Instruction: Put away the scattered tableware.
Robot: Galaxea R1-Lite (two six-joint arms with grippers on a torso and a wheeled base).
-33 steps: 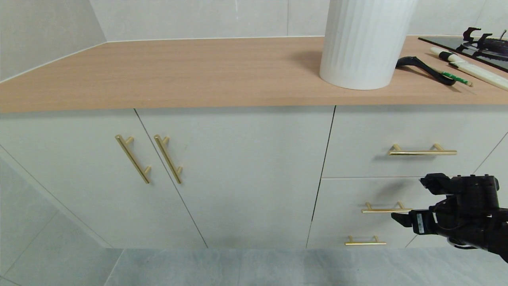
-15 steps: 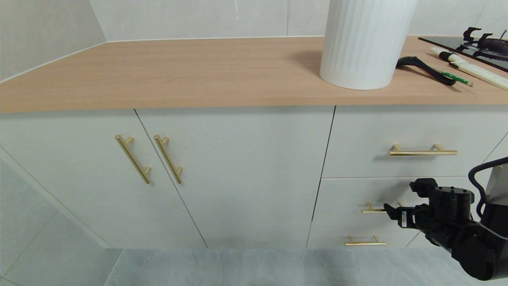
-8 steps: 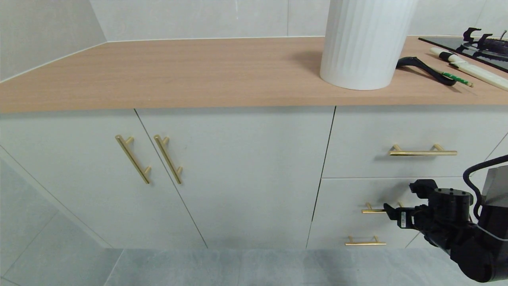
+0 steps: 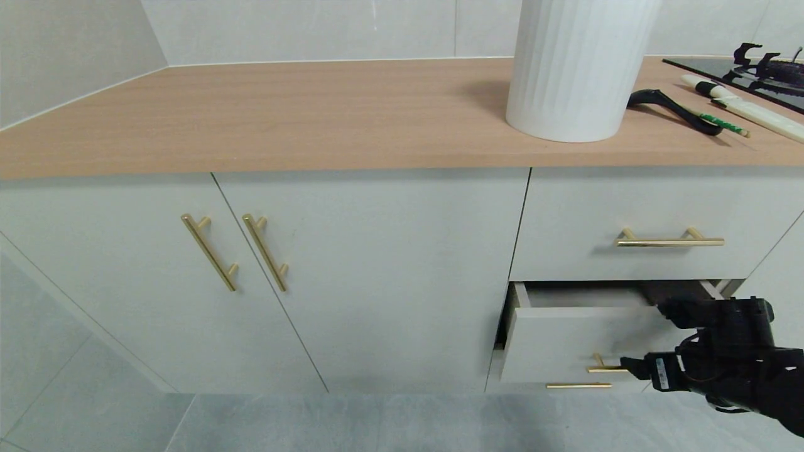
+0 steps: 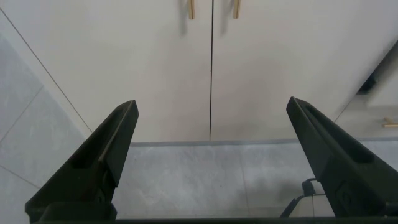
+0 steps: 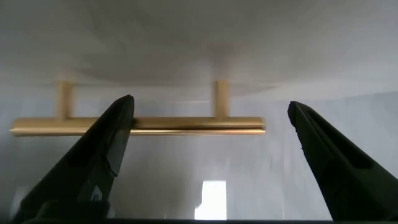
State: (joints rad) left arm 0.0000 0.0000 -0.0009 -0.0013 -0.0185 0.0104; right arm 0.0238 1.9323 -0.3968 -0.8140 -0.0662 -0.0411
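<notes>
- Head view: middle drawer partly open; right gripper at its handle, jaws spread, not pinching.
- Left gripper: jaws spread, empty.
- Tableware lies at the counter's right end.
- Likely step: opening the drawer; next you back the right gripper away from the handle.

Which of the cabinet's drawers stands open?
The middle drawer, its front pulled out, showing a gap behind it; the top drawer above it sits flush and shut.

Container on countertop; utensils right of it; drawer below, right of cabinet doors.
</notes>
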